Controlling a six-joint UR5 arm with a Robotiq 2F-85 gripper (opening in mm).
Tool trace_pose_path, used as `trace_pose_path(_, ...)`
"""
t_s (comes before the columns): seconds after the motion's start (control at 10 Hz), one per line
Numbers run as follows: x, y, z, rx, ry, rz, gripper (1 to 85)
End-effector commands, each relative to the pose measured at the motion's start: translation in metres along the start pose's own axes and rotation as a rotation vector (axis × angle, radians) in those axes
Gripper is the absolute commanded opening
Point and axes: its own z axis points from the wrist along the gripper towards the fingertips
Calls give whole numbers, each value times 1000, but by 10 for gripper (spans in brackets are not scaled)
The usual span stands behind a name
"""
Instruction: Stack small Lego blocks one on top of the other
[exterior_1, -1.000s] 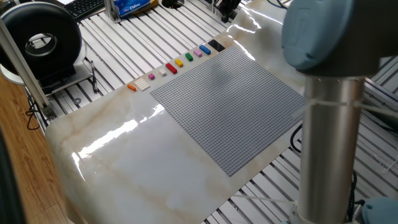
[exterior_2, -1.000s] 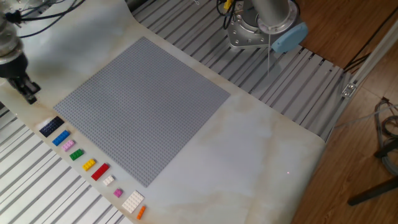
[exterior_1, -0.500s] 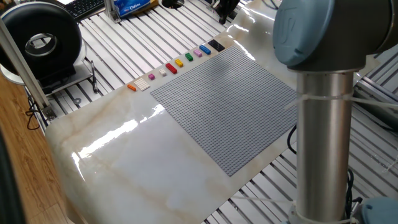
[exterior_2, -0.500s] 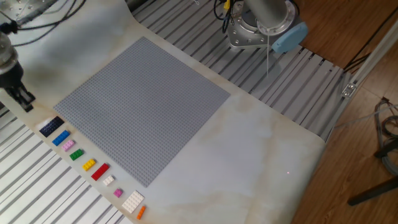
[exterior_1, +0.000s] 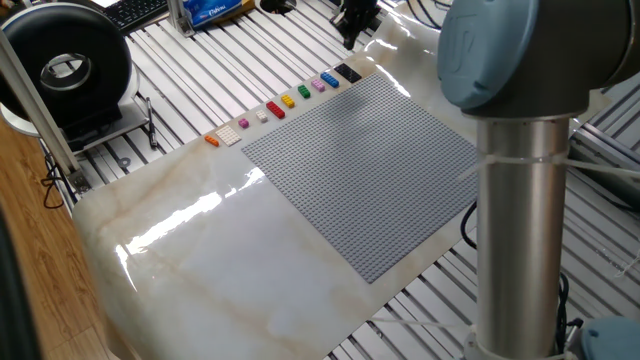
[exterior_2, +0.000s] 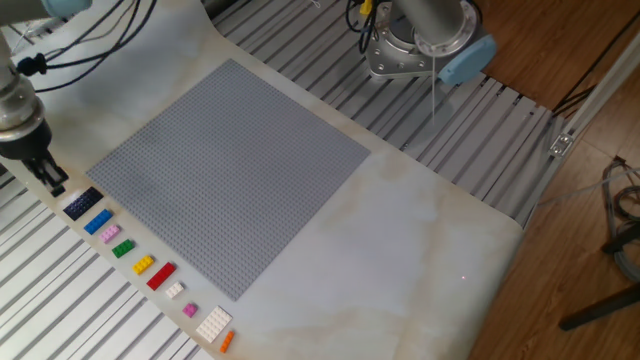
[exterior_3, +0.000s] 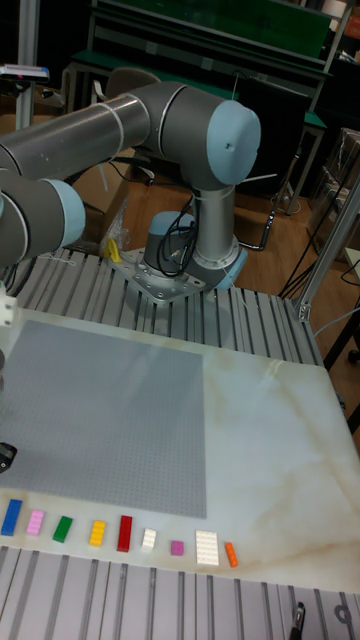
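So far, no stacking is done. From the tall fixed view, the blue block (exterior_3: 11, 516) and pink-purple block (exterior_3: 35, 522) lie flat in the near row of bricks, just beside the grey baseplate (exterior_3: 100, 410). Farther off, the gripper (exterior_2: 52, 179) hangs near the black block (exterior_2: 82, 203), holding nothing. I cannot tell how wide it is open. All 3 blocks still need stacking.

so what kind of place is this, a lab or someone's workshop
Most likely a robotics lab. A large industrial arm is bolted to a slotted aluminium table, a grey baseplate lies on a marble-look sheet, and a keyboard sits behind it.
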Motion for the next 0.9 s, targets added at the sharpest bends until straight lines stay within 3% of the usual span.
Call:
trace_pose_path(0.0,1,0,2,46,29,83,10)
trace_pose_path(0.1,2,-1,3,50,28,95,43)
trace_pose_path(0.2,8,8,2,27,48,110,10)
trace_pose_path(0.4,15,-3,-4,104,101,114,10)
trace_pose_path(0.6,13,7,-2,48,92,115,10)
trace_pose_path(0.8,15,16,8,-36,87,79,17)
